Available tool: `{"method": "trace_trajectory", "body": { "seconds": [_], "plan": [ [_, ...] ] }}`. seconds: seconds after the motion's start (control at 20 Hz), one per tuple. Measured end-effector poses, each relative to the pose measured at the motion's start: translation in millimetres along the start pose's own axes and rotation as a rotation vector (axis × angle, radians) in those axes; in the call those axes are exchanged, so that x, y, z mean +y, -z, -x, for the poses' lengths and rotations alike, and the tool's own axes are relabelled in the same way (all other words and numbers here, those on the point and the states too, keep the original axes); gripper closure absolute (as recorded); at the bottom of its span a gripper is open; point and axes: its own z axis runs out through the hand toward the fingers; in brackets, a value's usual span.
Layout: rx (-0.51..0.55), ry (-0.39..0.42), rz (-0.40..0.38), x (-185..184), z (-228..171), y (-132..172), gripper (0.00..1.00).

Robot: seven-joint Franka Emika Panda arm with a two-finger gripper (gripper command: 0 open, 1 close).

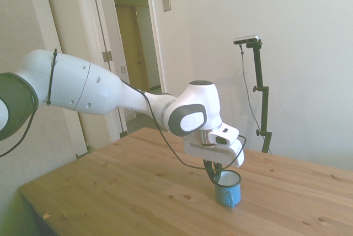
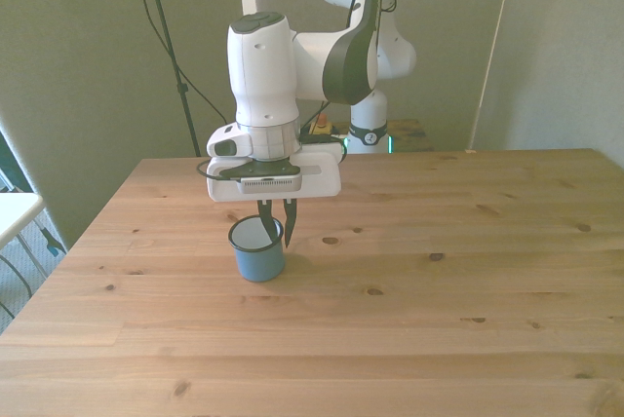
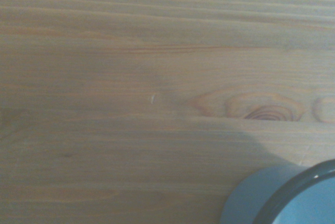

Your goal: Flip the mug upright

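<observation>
The teal-blue mug (image 2: 257,259) stands upright on the wooden table (image 2: 439,290), mouth up and white inside showing. In the side view the mug (image 1: 228,192) has its small loop handle turned toward the camera. My gripper (image 2: 278,232) hangs straight down over the mug's rim on the front view's right. One finger dips inside the mouth and the other is just outside the wall, with the wall between them. The gripper (image 1: 215,176) looks nearly shut and clamped on the wall. The wrist view catches only an edge of the mug (image 3: 261,198).
Bare wood surrounds the mug on every side. An open doorway (image 1: 135,43) lies behind the arm in the side view. A white object (image 2: 15,212) sits off the table at the front view's left edge.
</observation>
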Motion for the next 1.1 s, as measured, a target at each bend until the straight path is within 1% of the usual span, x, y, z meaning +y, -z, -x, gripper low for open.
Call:
{"method": "trace_trajectory", "body": {
  "seconds": [0.2,0.4,0.55,0.65,0.8,1.1],
  "plan": [
    [0.003,-0.017,-0.005,7.6,-7.6,12.1,0.00],
    [0.026,-0.026,-0.023,15.7,-10.3,39.0,0.00],
    [0.027,-0.007,-0.050,10.9,4.8,67.6,0.00],
    [0.023,0.007,-0.073,5.1,22.5,78.4,0.00],
    [0.018,0.024,-0.099,1.8,51.7,81.2,0.00],
    [0.008,0.033,-0.118,6.5,93.0,68.1,0.00]
  ]
}}
